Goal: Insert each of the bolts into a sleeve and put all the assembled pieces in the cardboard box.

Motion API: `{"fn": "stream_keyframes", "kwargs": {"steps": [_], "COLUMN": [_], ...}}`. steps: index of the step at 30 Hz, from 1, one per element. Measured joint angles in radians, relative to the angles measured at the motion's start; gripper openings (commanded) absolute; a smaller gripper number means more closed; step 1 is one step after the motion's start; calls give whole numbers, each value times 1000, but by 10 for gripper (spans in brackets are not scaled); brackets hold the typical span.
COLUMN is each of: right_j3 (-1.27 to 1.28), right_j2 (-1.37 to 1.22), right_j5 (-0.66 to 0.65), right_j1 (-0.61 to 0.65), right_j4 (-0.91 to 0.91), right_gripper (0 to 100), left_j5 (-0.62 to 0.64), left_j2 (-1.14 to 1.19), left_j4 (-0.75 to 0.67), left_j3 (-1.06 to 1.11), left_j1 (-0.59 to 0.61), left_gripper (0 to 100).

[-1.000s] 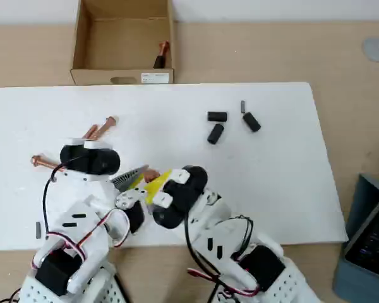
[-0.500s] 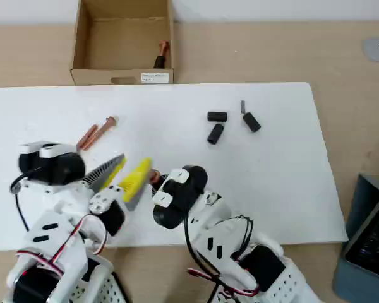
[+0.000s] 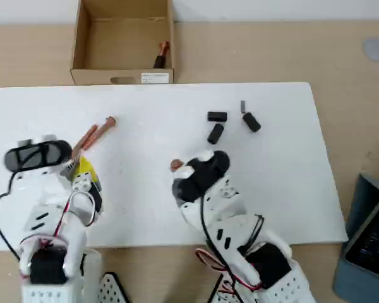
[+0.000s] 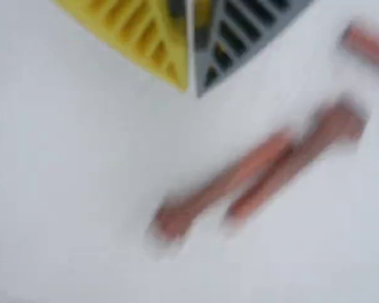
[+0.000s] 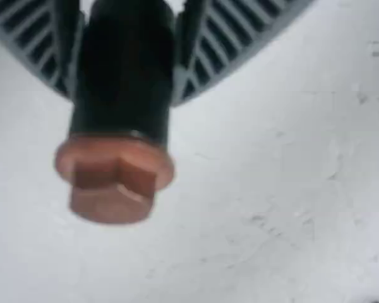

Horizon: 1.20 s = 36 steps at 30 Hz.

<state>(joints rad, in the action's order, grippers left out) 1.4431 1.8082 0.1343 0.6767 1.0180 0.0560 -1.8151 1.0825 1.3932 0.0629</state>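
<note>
My right gripper [image 3: 184, 169] is near the middle of the white mat [image 3: 284, 189], shut on a black sleeve [image 5: 123, 69] with a copper bolt head [image 5: 114, 180] sticking out of it; that head [image 3: 175, 165] also shows from above. My left gripper [image 4: 191, 88] is shut with nothing in it, just short of two loose copper bolts [image 4: 259, 173] lying side by side. A third bolt [image 4: 366, 45] lies off to one side. From above, the left gripper [image 3: 76, 165] is at the mat's left, close to the bolts [image 3: 95, 132]. Three black sleeves [image 3: 216, 117] lie at the mat's far middle.
The cardboard box [image 3: 123, 77] stands beyond the mat's far left edge with one assembled piece [image 3: 160, 55] inside. A small grey pin [image 3: 243, 106] lies by the sleeves. A dark bin [image 3: 366, 246] stands off the mat at the right.
The two grippers were together at the mat's front middle. The left arm swung away to the left and shut empty near the loose bolts. The right gripper kept the bolt and sleeve and shifted slightly right.
</note>
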Motion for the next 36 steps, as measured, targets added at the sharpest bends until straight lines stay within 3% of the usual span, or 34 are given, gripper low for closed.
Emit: {"fn": "stream_keyframes", "kwargs": {"steps": [4, 8, 22, 27, 36], "right_j3": [-107, -241, -753, -961, -1485], "right_j2": [-9, -184, -1025, -1341, -1915], "right_j5": [0, 2, 2, 2, -3], "right_j1": [-5, -5, -20, -91, -180], "right_j4": [11, 11, -227, -336, -358], "right_gripper": [9, 9, 9, 9, 9], "left_j5": [0, 0, 0, 0, 0], "left_j2": [0, 0, 2, 2, 2], "left_j4": [0, 0, 0, 0, 0], "left_j3": [140, 215, 252, 252, 252], "left_j1": [9, 12, 15, 15, 15], "left_gripper": [2, 2, 2, 2, 2]}}
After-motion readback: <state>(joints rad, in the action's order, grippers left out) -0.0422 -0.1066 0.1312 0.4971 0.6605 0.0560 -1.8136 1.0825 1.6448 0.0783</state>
